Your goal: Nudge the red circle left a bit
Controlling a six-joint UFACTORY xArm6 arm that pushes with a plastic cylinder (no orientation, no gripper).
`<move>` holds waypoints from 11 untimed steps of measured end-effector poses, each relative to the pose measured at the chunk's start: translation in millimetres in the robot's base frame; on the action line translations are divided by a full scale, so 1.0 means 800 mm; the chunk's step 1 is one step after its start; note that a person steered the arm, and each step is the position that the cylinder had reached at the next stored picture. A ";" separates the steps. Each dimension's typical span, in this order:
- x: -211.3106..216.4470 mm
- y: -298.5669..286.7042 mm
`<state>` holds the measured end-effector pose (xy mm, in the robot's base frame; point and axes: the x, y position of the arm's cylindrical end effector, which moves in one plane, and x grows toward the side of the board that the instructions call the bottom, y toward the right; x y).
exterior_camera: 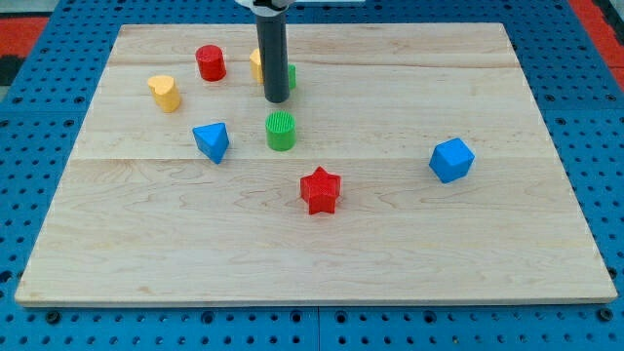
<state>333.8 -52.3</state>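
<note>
Tool: my tip (277, 99) near the worktop's (507, 244) top edge, right of red circle (211, 62).
Plain rod, no jaws, grips nothing; yellow block (255, 62) and green block (291, 76) just beside.

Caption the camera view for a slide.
My tip rests right of the red circle, above the green cylinder.

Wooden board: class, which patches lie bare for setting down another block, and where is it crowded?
Bare: the strip along the board bottom below the red star, and the top right above the blue block. Crowded: top left, where my tip stands by the red circle and green cylinder.
</note>
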 end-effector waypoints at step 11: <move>-0.120 -0.091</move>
